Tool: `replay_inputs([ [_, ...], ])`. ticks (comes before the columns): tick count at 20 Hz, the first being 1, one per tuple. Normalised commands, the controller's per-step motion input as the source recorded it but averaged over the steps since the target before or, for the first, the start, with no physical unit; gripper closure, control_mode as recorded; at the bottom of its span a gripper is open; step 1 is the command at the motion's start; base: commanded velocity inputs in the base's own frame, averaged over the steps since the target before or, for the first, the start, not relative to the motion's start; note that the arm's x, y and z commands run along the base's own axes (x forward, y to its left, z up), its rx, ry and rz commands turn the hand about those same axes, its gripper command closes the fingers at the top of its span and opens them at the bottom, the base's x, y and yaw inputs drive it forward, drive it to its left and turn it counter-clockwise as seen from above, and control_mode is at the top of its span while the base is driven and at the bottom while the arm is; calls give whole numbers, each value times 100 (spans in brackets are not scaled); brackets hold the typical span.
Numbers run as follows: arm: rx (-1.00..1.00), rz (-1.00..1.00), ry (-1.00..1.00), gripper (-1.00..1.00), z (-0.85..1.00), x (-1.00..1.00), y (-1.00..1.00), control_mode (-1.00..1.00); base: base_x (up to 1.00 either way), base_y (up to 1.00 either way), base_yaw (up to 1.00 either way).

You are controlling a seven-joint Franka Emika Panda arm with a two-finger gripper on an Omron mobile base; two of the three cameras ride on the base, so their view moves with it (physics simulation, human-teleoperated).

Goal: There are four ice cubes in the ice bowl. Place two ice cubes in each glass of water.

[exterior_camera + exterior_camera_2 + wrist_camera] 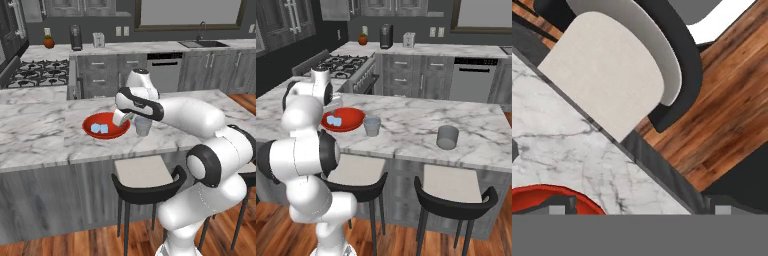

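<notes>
The gripper point(121, 119), fingers spread wide, hovers above the ice bowl point(90, 128) near edge; it should centre over 1 of the ice cubes point(100, 128) before descending.

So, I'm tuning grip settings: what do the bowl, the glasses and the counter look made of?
The ice bowl looks like glossy red ceramic or plastic; its smooth sheen leaves that open. Each glass of water, near and far, reads as grey translucent glass or plastic. The counter looks like polished white marble, going by its grey veining.
</notes>
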Motion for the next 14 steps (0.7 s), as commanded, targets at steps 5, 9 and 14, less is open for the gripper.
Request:
replay_inputs([
  [5, 9, -7, 16, -100, -2, 27, -9, -100, 0, 0, 0],
  [9, 4, -15, 19, -100, -4, 14, -2, -100, 0, 0, 0],
  [14, 0, -19, 17, -100, -16, 8, 0, -100, 0, 0, 0],
])
